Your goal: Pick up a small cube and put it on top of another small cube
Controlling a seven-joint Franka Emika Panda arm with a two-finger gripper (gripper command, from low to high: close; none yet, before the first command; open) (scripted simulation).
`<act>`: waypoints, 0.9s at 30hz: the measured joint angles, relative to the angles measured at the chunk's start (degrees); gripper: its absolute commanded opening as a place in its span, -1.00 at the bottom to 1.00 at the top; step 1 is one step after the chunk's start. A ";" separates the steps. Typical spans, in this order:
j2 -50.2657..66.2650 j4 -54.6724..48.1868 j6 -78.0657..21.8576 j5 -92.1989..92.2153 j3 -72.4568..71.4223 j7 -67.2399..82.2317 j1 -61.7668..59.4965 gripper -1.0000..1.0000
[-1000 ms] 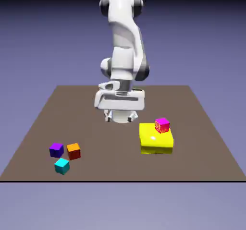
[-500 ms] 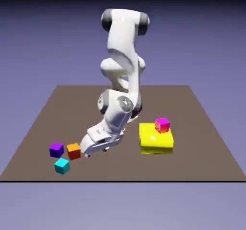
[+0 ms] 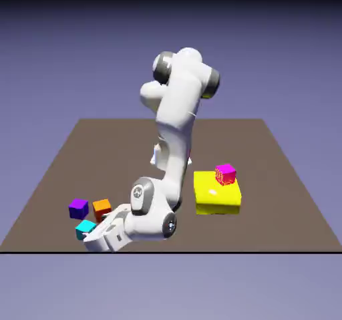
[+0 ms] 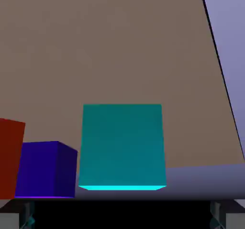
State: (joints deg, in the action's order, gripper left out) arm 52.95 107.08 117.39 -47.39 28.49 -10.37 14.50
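The small cyan cube (image 4: pixel 122 147) fills the middle of the hand view, resting on the brown table just ahead of my gripper (image 4: pixel 122 216). The two fingertips (image 4: pixel 25 214) stand wide apart at the bottom corners and touch nothing, so the gripper is open. In the exterior view the gripper (image 3: pixel 93 239) is low over the table's front-left corner, beside the cyan cube (image 3: pixel 84 227), which the hand partly hides. The small magenta-pink cube (image 3: pixel 225 173) sits on the back corner of the yellow block (image 3: pixel 217 194), at the exterior view's right.
A purple cube (image 3: pixel 79 208) and an orange cube (image 3: pixel 101 208) sit close behind the cyan one; the purple cube (image 4: pixel 45 168) and the orange cube (image 4: pixel 9 158) show left of it in the hand view. The table's front edge (image 3: pixel 200 251) runs just under the hand.
The arm has swung down and toward the exterior view's left, from above the table's middle to the cyan cube at the front-left. The jaws have stayed open. No cube has moved.
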 measured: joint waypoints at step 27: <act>-28.14 11.13 -21.21 55.66 -42.06 -39.92 -24.45 -1.00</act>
State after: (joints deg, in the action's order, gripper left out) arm 24.80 118.21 96.19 8.27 -13.57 -50.29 -9.95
